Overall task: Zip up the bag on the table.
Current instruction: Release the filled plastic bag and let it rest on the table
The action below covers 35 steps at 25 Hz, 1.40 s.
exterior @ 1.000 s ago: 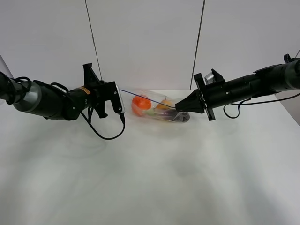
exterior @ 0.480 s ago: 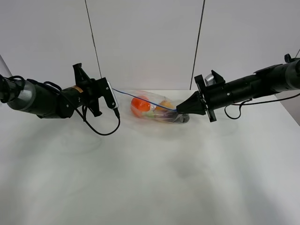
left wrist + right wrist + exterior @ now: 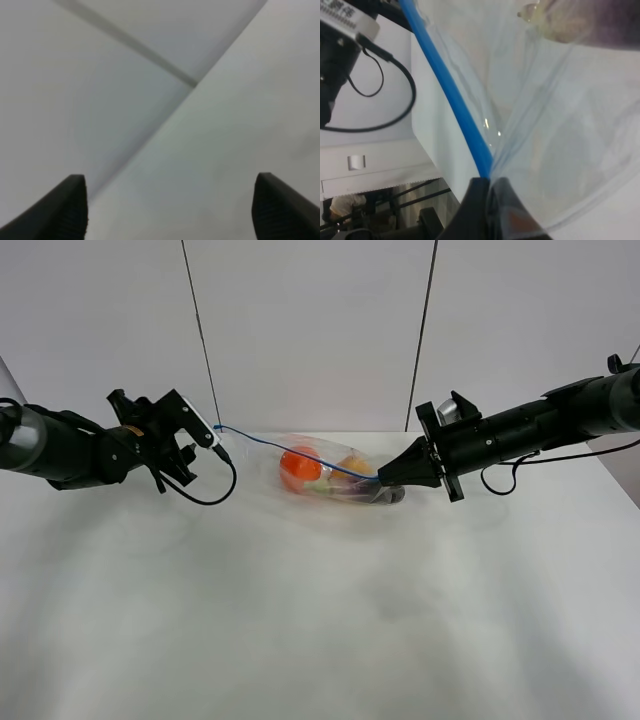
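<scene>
A clear bag point(image 3: 325, 472) of orange and yellow items point(image 3: 300, 462) lay near the far middle of the white surface point(image 3: 320, 620). The right gripper point(image 3: 487, 192) was pinched shut on one end of its blue zipper strip point(image 3: 290, 452), which ran in a slack curve towards the left gripper point(image 3: 172, 210). That one's fingers showed wide apart, with nothing visible between them. The strip looked like one closed line, so zipping seemed mostly done, with releasing left.

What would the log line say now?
right gripper: shut on bag corner | left gripper: open, empty | blue strip: slack, gently curved
</scene>
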Each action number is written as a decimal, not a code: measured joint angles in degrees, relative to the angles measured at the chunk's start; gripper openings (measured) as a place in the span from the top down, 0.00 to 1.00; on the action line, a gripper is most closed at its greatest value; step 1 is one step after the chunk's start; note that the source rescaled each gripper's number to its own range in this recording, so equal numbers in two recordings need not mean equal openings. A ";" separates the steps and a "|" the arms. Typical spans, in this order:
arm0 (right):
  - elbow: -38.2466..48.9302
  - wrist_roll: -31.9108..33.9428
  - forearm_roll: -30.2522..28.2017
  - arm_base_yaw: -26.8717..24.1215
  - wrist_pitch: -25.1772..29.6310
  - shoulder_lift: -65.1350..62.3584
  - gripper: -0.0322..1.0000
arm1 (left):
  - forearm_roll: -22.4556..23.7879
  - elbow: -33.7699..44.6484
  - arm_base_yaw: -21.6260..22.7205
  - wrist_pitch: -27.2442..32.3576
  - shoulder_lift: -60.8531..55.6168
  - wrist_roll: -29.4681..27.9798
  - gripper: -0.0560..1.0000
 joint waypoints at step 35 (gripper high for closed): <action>0.00 -1.52 -0.22 0.00 0.01 0.00 0.97 | 2.74 -30.62 10.34 99.00 -6.45 -53.31 0.12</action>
